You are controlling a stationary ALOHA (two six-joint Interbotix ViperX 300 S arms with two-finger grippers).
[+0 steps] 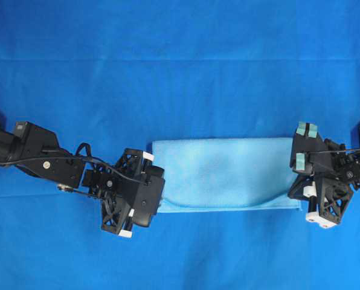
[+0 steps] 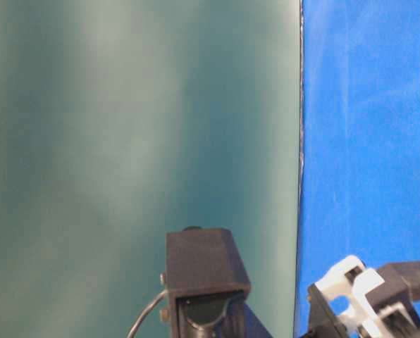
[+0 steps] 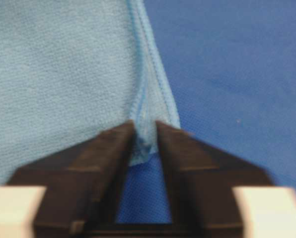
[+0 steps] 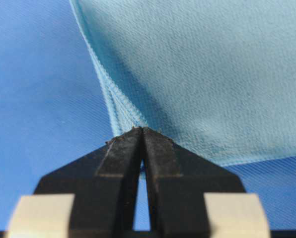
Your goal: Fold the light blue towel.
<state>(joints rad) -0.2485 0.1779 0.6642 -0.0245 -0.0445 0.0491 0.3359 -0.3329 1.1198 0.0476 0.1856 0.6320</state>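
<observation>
Light blue towel [image 1: 225, 172]: lies mid-table on royal-blue cloth [image 1: 180, 60], already doubled into a rectangle; first fold apparently done, further folding likely remains. Left gripper [image 3: 145, 136]: jaws slightly parted around the towel's hem. Right gripper [image 4: 142, 133]: jaws nearly together, pinching the towel's corner.

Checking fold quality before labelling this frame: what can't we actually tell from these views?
- Left gripper fingertips: overhead, its own body hides them.
- Light blue towel near-left corner: overhead, covered by that gripper.
- Towel, whole: absent at table level; the view shows a green wall and only arm parts.
- Right gripper: wrist view, tips touch; whether the hem is still pinched is unclear.
- Layer count: blurred hem, left wrist.
</observation>
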